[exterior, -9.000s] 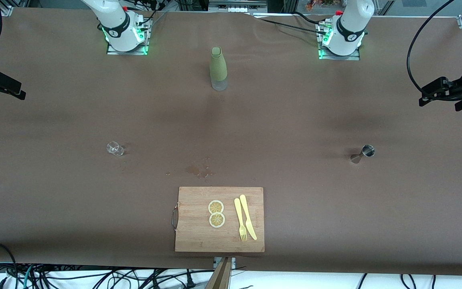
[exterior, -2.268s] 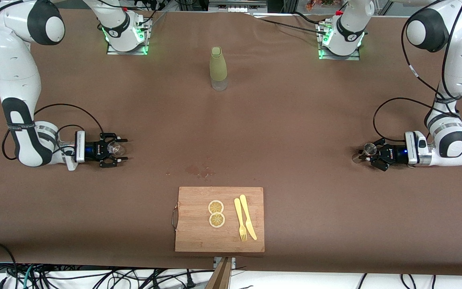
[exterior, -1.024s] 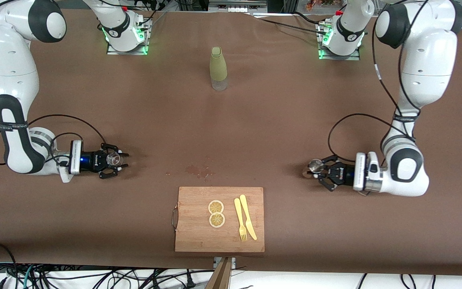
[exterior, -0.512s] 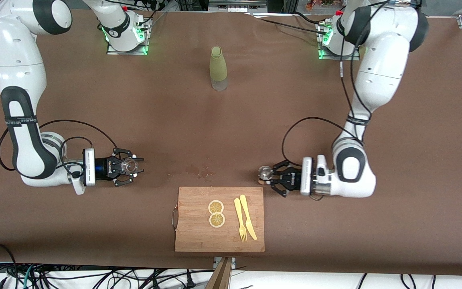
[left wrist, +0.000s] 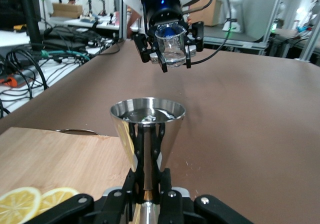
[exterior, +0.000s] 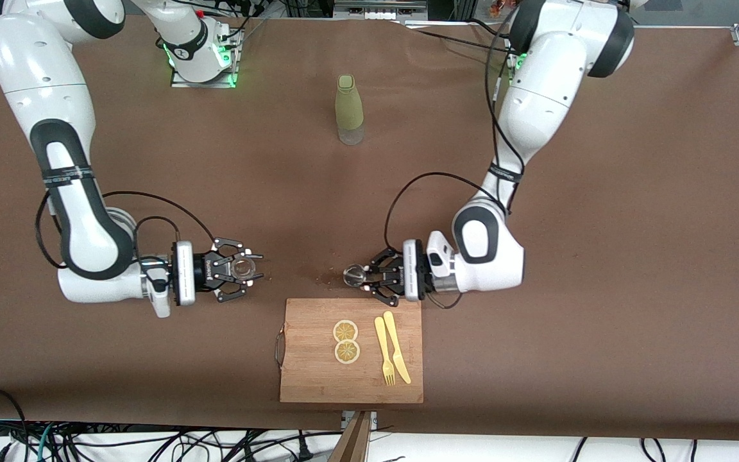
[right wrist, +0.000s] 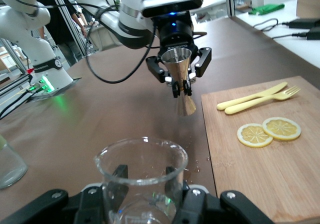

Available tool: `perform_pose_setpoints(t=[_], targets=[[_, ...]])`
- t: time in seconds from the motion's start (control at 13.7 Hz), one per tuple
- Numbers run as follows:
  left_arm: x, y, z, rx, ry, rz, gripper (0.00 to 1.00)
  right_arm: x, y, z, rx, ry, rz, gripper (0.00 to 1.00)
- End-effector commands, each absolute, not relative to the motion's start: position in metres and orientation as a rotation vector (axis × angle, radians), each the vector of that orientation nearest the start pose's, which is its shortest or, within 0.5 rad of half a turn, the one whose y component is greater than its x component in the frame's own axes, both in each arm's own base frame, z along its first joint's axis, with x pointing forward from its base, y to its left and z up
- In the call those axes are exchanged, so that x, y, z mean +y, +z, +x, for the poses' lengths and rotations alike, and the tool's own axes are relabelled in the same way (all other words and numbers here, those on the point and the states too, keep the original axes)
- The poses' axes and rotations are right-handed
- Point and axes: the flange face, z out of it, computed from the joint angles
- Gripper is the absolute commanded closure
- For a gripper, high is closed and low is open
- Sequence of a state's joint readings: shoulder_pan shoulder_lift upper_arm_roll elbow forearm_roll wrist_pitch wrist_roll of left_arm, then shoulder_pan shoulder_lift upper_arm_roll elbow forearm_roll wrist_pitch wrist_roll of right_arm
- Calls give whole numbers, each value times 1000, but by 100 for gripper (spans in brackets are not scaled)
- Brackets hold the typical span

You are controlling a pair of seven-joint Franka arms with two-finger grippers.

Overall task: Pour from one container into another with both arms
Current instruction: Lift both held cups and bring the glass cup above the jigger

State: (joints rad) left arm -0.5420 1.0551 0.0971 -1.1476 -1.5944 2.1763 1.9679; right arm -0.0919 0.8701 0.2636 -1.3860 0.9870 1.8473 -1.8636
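My right gripper (exterior: 243, 269) is shut on the tiny clear glass cup (exterior: 239, 269), which it holds upright well above the table. In the right wrist view the cup (right wrist: 142, 176) fills the space between the fingers (right wrist: 116, 179). My left gripper (exterior: 362, 277) is shut on the waist of the steel jigger (exterior: 354, 276), which is held upright well above the table by the cutting board's edge. Seen from the left wrist, the jigger (left wrist: 147, 129) has its round rim up, and the cup (left wrist: 171, 44) faces it a short way off. The jigger (right wrist: 181, 79) also shows in the right wrist view.
A wooden cutting board (exterior: 308, 372) lies near the front edge with two lemon slices (exterior: 346, 341), a yellow fork (exterior: 383, 351) and a yellow knife (exterior: 397, 348). An olive-green bottle (exterior: 349, 108) stands between the arm bases. A wet patch (exterior: 326, 278) marks the cloth beside the jigger.
Both arms have swung toward the table's middle with cup and jigger held. The left arm travelled much farther, so the gap between cup and jigger has shrunk.
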Motion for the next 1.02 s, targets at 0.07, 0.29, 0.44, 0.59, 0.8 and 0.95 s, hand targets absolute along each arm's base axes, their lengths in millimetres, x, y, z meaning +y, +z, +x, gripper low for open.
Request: perform_pose_setpoints(t=[0.07,0.29,0.44,0.59,0.8,0.95], targets=[[-426,176,671,-1361,986,1645,100,177,238,701,-1409,-602,-1614,58],[-450,177,661,-1343,987,1696,100,193,254,703,-1451,-517,-1666,58],[-468,175,652,-1336,978,1708,100,196,258,705,-1445,-497,-1687,58],[-478,171,645,-1342,986,1731,100,206,259,705,-1428,-490,-1717,58],[-491,163,633,-1355,970,1729,100,218,257,702,-1456,-454,-1753,58],[-493,159,631,-1369,955,1773,100,222,257,702,-1464,-447,-1773,58]])
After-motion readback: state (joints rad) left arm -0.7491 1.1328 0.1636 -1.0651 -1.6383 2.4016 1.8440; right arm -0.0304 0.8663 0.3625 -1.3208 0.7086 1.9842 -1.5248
